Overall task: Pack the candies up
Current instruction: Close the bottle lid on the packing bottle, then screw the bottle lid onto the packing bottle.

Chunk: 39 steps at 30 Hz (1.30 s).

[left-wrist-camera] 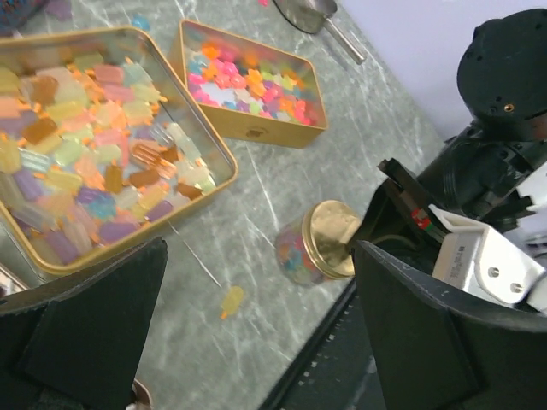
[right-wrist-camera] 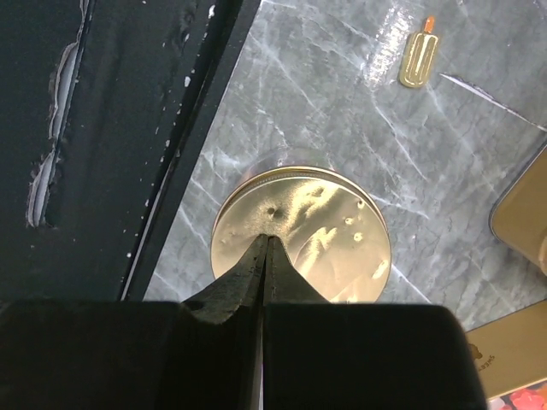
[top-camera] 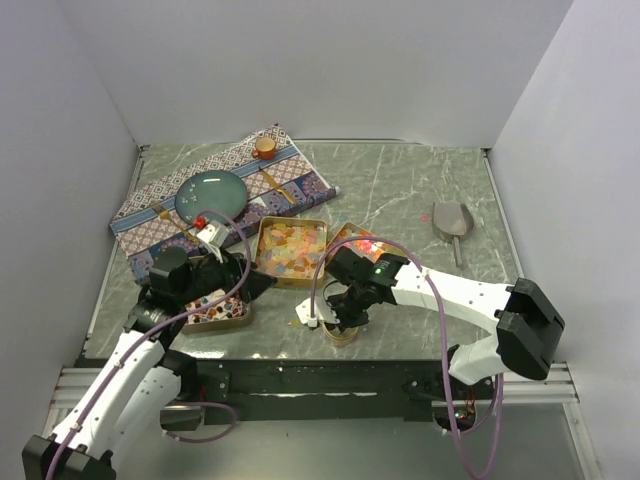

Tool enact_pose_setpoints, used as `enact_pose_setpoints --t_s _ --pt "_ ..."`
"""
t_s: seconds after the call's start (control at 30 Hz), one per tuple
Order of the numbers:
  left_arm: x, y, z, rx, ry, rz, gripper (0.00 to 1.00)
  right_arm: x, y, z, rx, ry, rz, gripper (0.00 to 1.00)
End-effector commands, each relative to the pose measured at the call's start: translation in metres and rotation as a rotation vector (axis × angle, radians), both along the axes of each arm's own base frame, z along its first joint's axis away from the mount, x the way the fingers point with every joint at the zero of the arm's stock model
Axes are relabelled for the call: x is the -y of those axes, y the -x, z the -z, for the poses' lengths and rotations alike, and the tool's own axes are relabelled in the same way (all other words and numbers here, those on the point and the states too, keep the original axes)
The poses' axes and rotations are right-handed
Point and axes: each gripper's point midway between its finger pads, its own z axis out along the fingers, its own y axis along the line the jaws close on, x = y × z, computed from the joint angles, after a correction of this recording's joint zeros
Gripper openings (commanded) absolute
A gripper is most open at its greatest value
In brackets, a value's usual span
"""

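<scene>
Candies (left-wrist-camera: 94, 162) heaped in gold tins (left-wrist-camera: 256, 132): pale squares in the nearer, bright pink-orange pieces in the farther; more inside a small glass jar (left-wrist-camera: 299, 252) under a gold lid (right-wrist-camera: 299, 226). Right gripper (right-wrist-camera: 265, 243) pressed together, tips over that lid. Left gripper (left-wrist-camera: 256, 337) spread wide, holding nothing; a few stray candies (right-wrist-camera: 419, 58) on the table (right-wrist-camera: 342, 102)

I work in robot lab test cell: plain white walls (top-camera: 320, 60) box in marble-look worktop (top-camera: 400, 190); my left arm (top-camera: 120, 380), right arm (top-camera: 450, 290) bolted to metal rail (top-camera: 565, 385).
</scene>
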Motion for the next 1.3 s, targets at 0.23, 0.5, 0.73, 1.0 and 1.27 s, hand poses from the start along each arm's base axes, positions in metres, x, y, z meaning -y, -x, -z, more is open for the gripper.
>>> enact_pose_setpoints --t_s 0.23,0.5,0.73,1.0,1.27 --pt "0.031 0.033 -0.017 0.282 -0.025 0.289 0.97 0.025 -0.129 -0.188 0.147 -0.454 0.785 0.31" --pt "0.102 0.053 0.049 0.255 -0.236 0.505 0.99 0.095 -0.185 -0.258 0.338 -0.57 1.187 1.0" --pt "0.135 0.069 0.1 0.203 -0.285 0.532 0.83 0.155 -0.208 -0.275 0.453 -0.576 1.441 1.0" --pt "0.16 0.052 0.123 0.277 -0.27 0.461 0.94 0.171 -0.211 -0.265 0.407 -0.605 1.455 1.0" --pt "0.19 0.037 0.164 0.342 -0.258 0.392 0.95 0.17 -0.198 -0.228 0.381 -0.524 1.332 1.0"
